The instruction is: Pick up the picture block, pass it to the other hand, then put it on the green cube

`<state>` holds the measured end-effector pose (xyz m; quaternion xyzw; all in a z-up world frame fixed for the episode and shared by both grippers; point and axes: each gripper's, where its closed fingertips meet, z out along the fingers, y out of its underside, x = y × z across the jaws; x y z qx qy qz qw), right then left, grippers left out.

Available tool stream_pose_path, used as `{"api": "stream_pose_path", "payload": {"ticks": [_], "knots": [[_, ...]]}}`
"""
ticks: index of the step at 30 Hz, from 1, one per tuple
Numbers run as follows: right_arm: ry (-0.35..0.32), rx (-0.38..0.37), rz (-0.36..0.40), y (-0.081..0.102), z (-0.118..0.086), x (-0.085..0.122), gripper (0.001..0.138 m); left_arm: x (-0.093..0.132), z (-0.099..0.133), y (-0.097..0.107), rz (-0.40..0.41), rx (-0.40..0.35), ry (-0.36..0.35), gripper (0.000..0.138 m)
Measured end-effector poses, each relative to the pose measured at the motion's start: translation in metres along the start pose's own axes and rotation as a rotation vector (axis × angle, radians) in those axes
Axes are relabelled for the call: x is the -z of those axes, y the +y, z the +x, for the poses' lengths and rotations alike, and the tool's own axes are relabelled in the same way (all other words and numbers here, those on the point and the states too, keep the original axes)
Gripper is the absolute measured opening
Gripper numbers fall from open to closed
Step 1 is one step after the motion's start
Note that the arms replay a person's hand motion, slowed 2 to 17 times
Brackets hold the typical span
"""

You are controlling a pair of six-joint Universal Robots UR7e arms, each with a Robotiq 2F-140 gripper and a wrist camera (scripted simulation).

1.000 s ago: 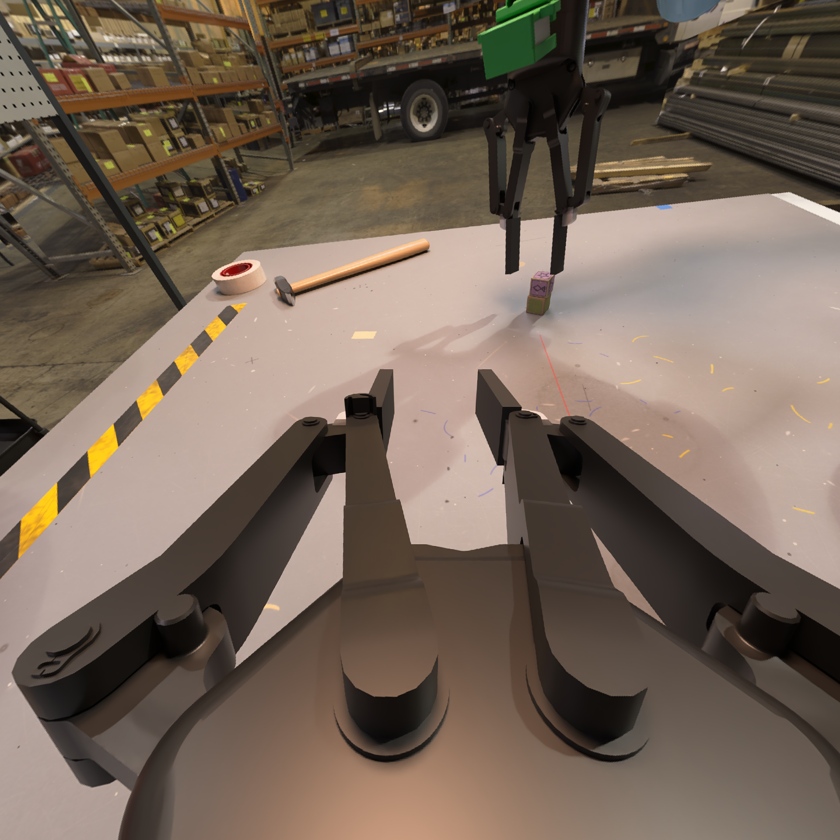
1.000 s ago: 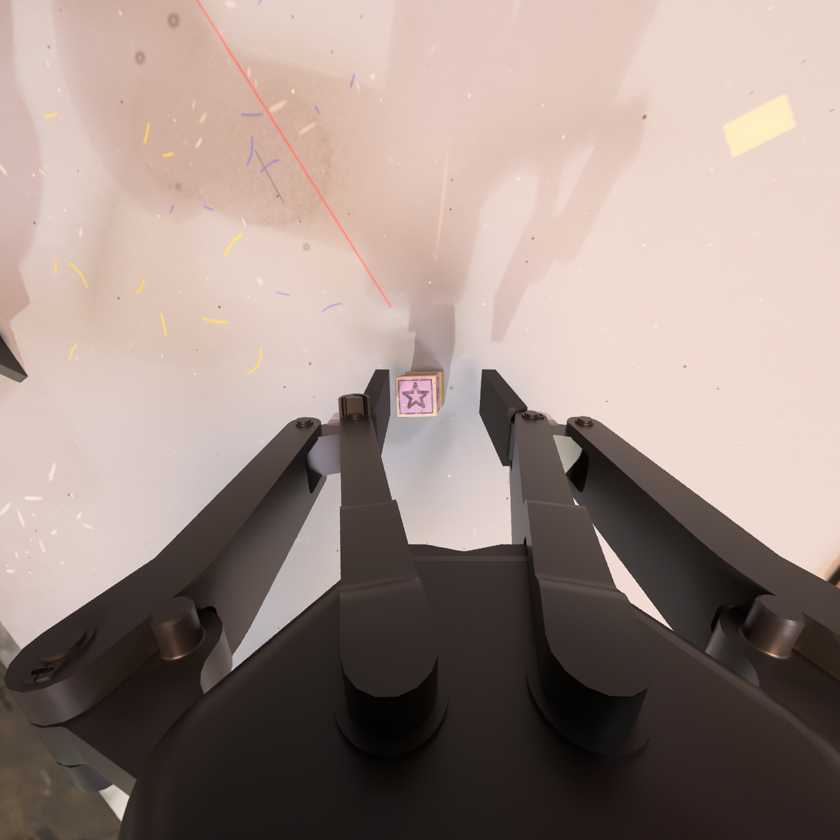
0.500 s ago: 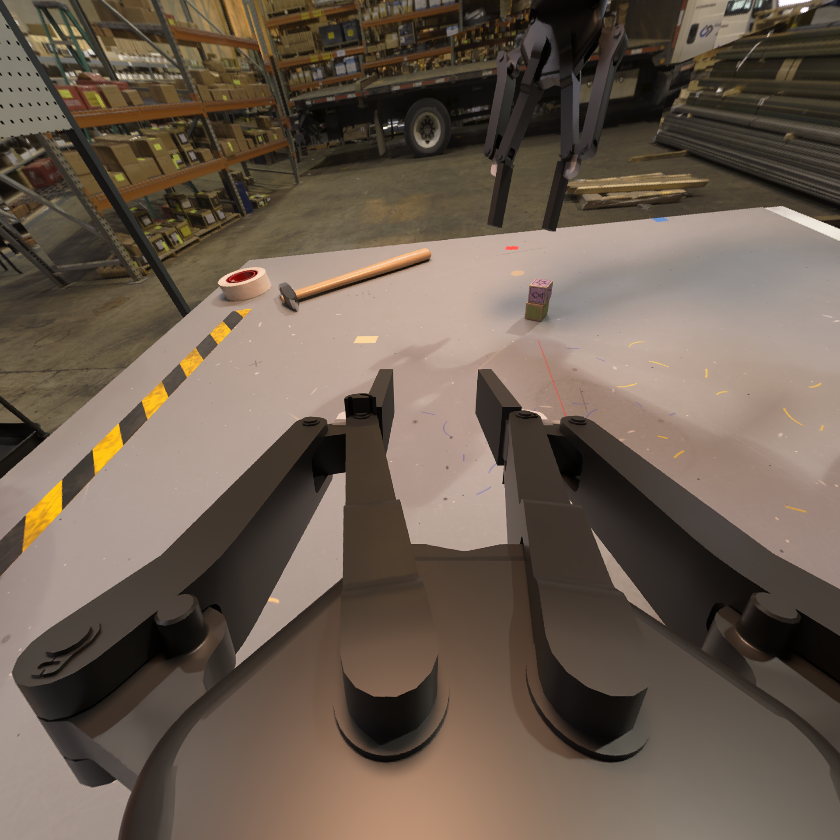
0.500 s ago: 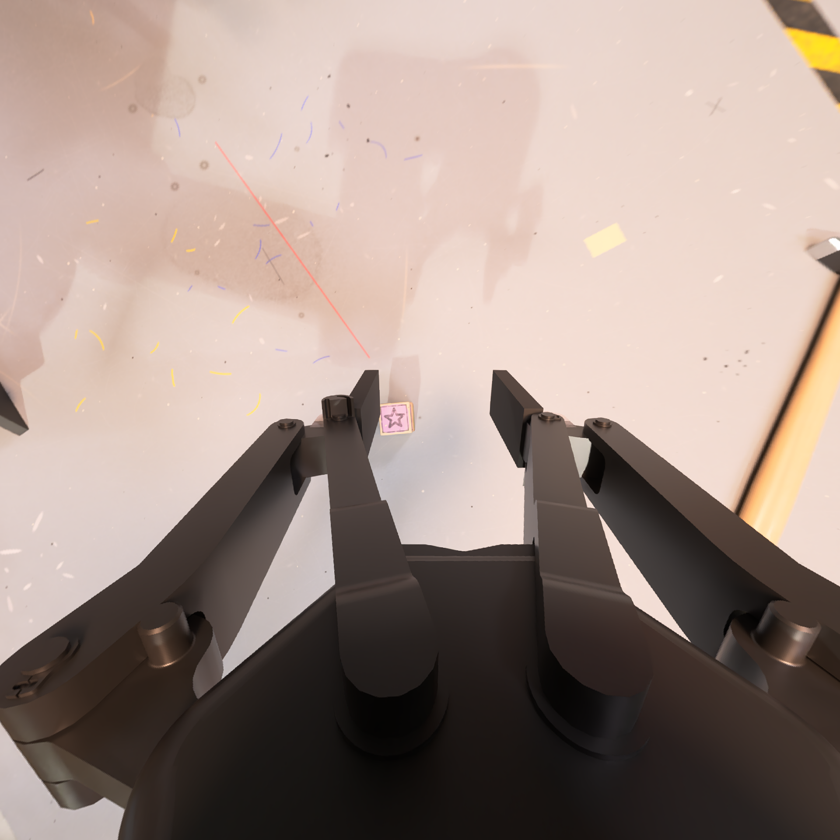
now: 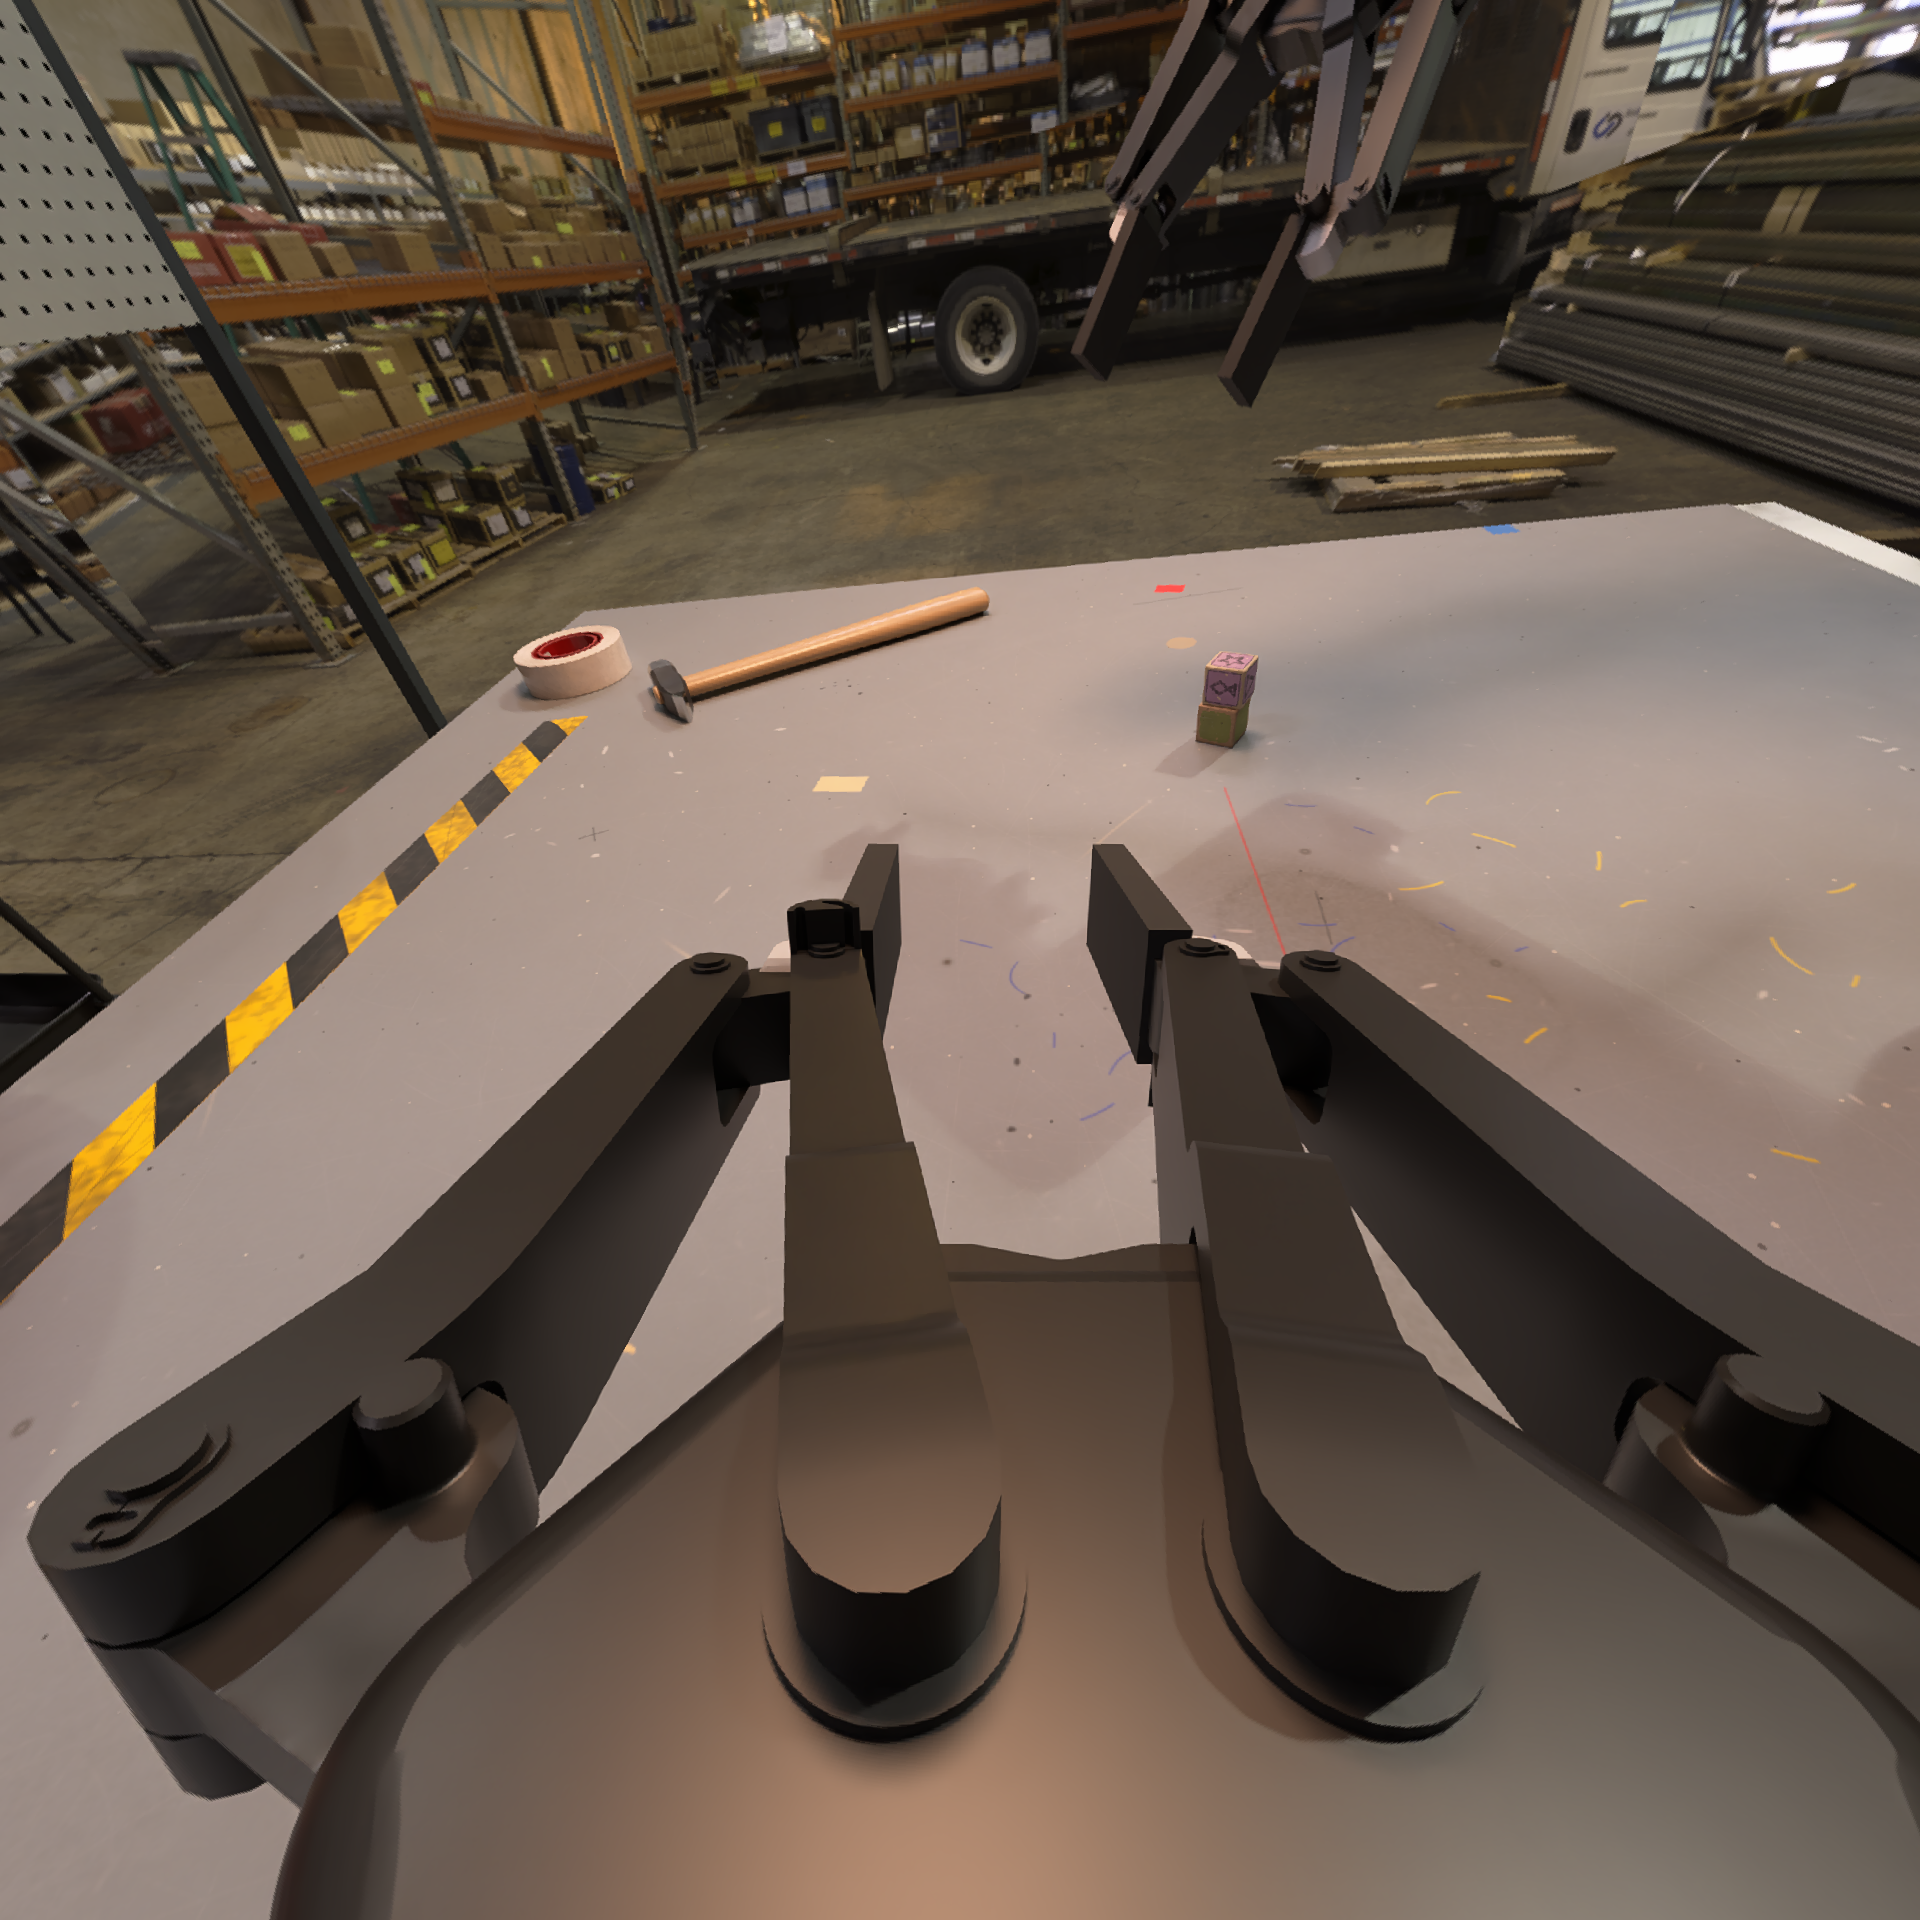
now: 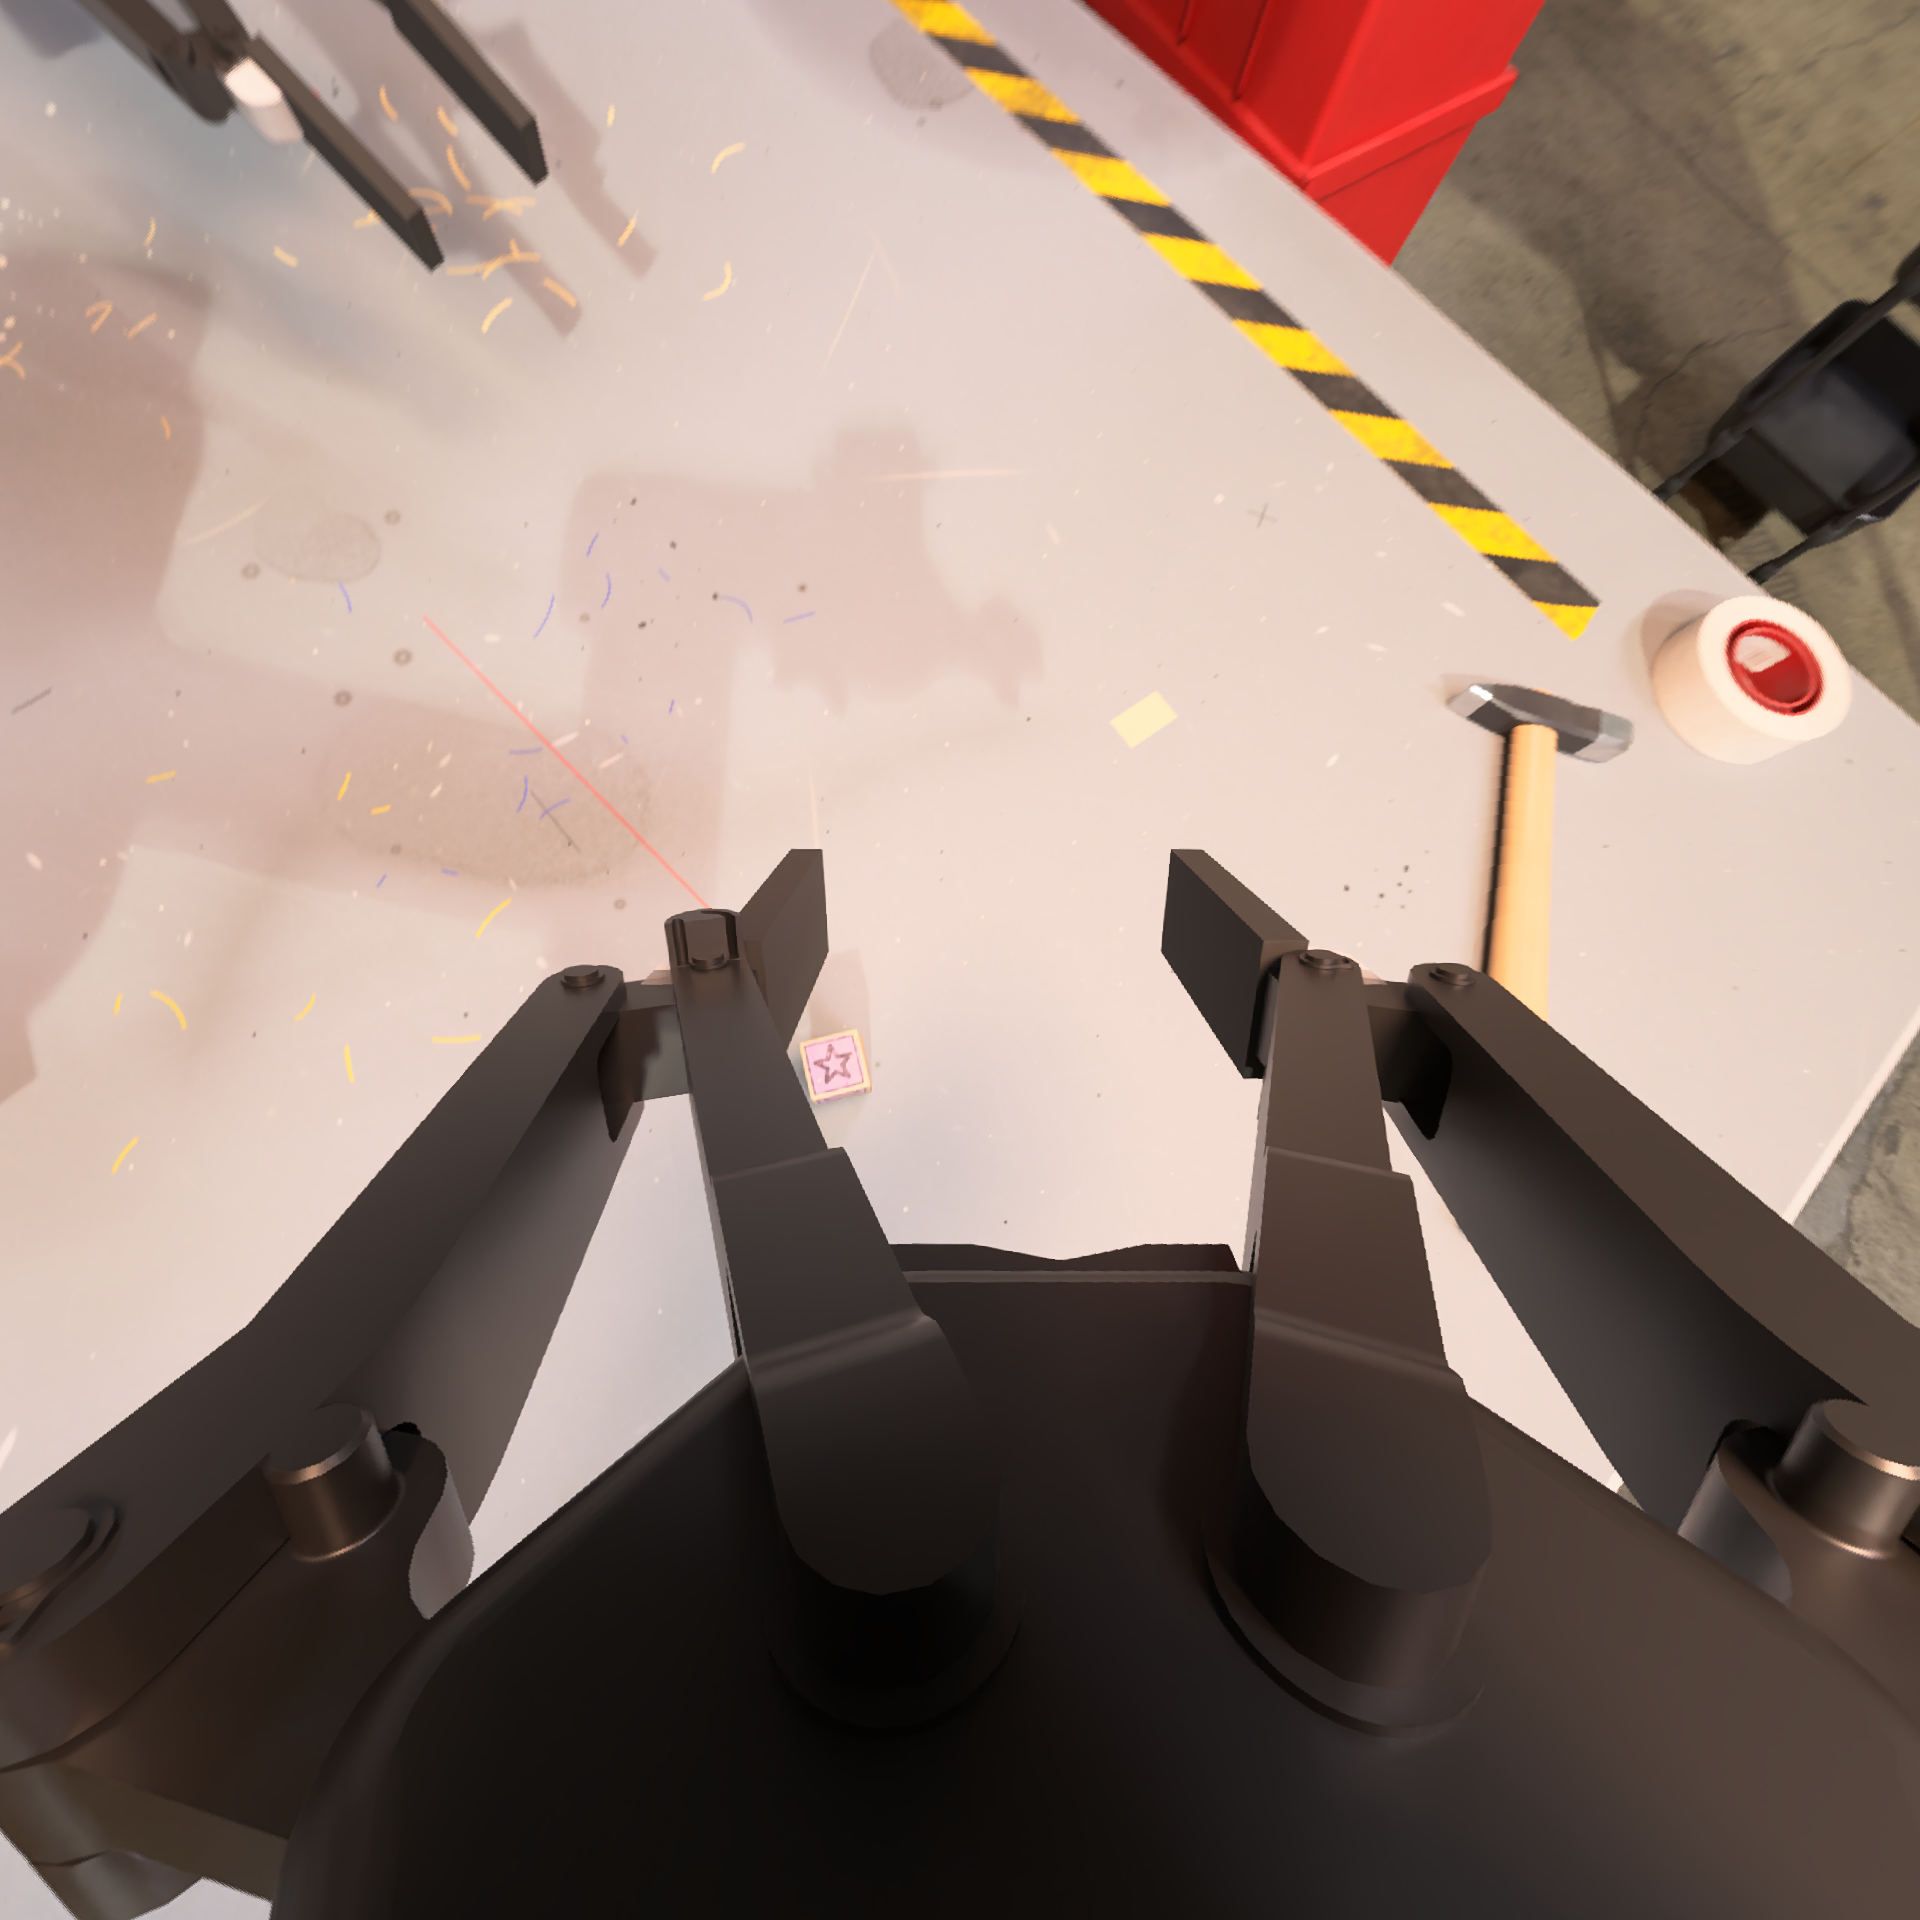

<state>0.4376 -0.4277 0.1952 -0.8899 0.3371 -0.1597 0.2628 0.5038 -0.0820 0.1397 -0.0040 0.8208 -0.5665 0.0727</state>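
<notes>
The purple picture block (image 5: 1230, 677) sits on top of the green cube (image 5: 1221, 724) far ahead on the grey table (image 5: 1507, 675). From above, the right wrist view shows the block's star face (image 6: 835, 1064); the cube beneath is hidden. My right gripper (image 6: 995, 902) is open and empty, high above the stack, and also shows in the left wrist view (image 5: 1169, 379). My left gripper (image 5: 989, 902) is open and empty, low over the near table, and also shows in the right wrist view (image 6: 473, 197).
A hammer (image 5: 821, 649) and a roll of tape (image 5: 572, 660) lie at the far left; both show in the right wrist view, hammer (image 6: 1519, 831) and tape (image 6: 1751, 675). A yellow-black stripe (image 5: 312, 945) marks the left edge. A red cabinet (image 6: 1340, 94) stands beyond it.
My right gripper has risen well above the stack and opened wider. The picture block stays on the green cube. My left gripper has barely moved.
</notes>
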Motion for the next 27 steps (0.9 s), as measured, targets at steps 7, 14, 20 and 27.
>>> {"api": "stream_pose_path", "payload": {"ticks": [7,14,20,27], "knots": [[0.071,-0.057,0.111,-0.023,0.007,0.022,0.099,0.006,0.001,0.001,0.011,0.000,-0.005,0.049],[0.122,-0.108,0.237,-0.046,0.008,0.040,0.104,0.013,0.002,0.003,0.025,-0.002,-0.012,0.049],[0.148,-0.134,0.364,-0.066,0.004,0.053,0.105,0.019,0.003,0.004,0.038,0.001,-0.020,0.049],[0.181,-0.166,0.513,-0.085,-0.003,0.064,0.106,0.027,0.003,0.005,0.056,0.006,-0.028,0.049]]}}
